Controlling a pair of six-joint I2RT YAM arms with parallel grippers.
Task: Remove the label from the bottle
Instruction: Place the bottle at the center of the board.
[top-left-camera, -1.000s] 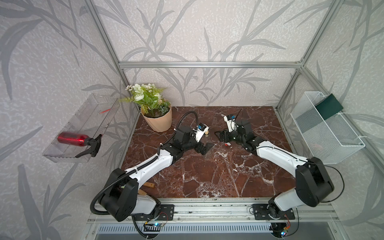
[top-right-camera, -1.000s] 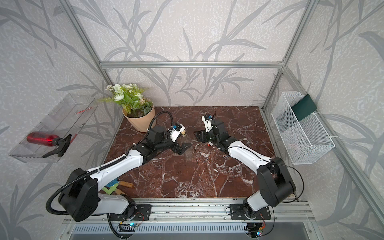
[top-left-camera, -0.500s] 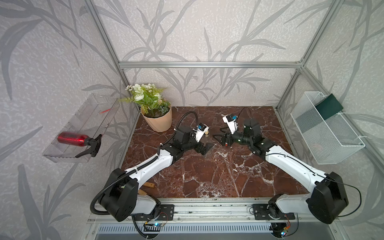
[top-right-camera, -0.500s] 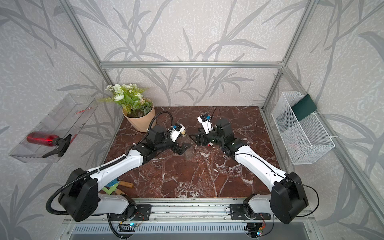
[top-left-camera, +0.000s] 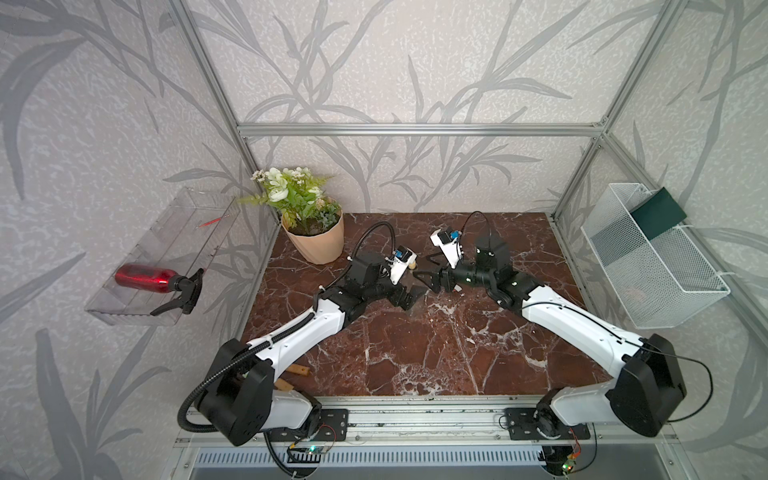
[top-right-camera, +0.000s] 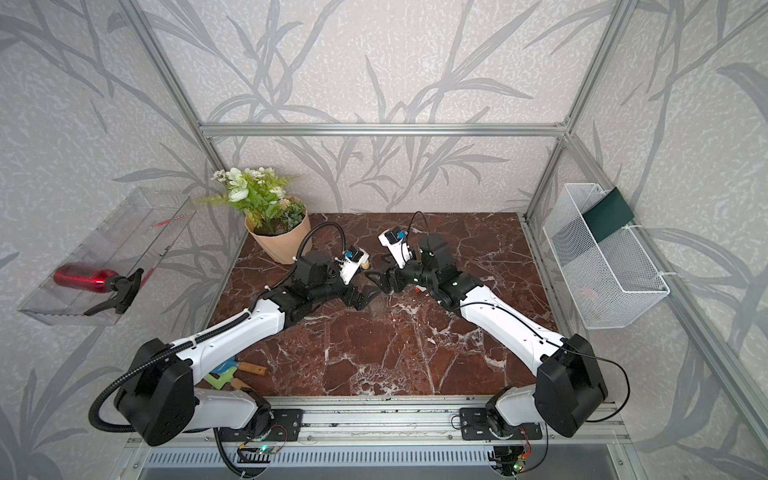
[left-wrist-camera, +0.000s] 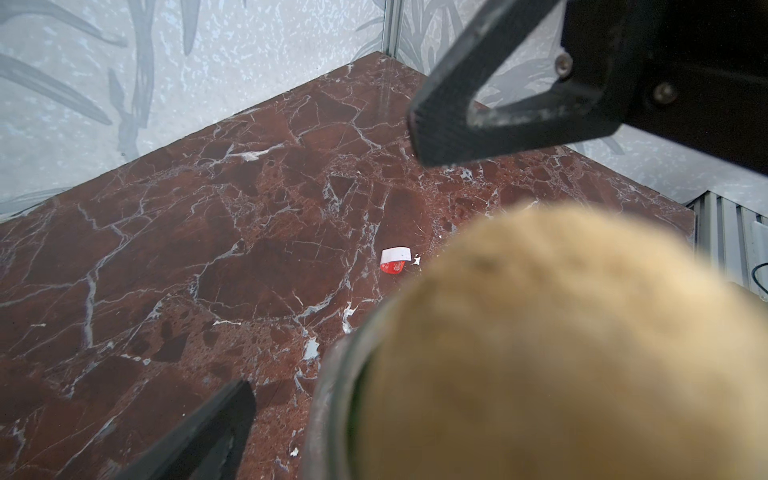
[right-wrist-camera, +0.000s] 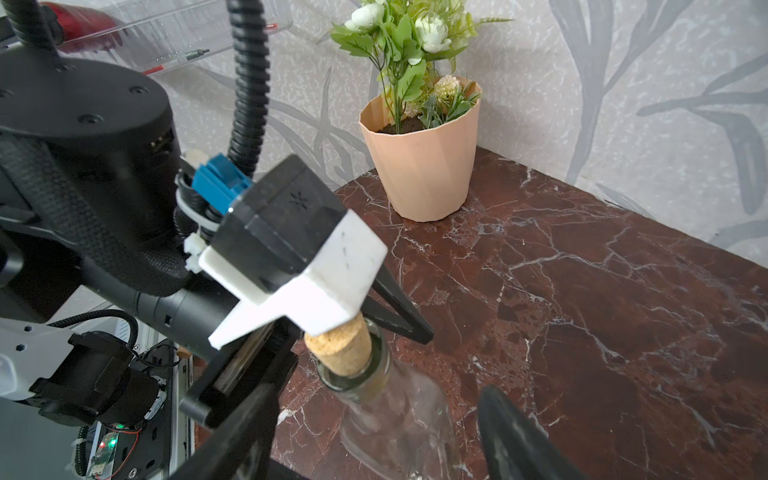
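The bottle (right-wrist-camera: 395, 419), clear glass with a tan cork (right-wrist-camera: 338, 347) in its neck, stood cork uppermost on the marbled surface (top-left-camera: 415, 353) near the flower pot (top-left-camera: 318, 249), on the side of the pot that faces the right arm. The label (left-wrist-camera: 395, 261), a small red-and-white scrap, lay loose on the surface, apart from the glass and farther from the pot than the bottle was. The left end effector (left-wrist-camera: 330, 266) sat on the pot's side of the bottle. It was released, its jaws spread wide, with the corked neck between them and clear of both. The right end effector (right-wrist-camera: 382, 399) reached in from the side away from the pot and was also released. Its fingers (right-wrist-camera: 511, 436) flanked the bottle's body, with bare surface showing between one finger and the glass.
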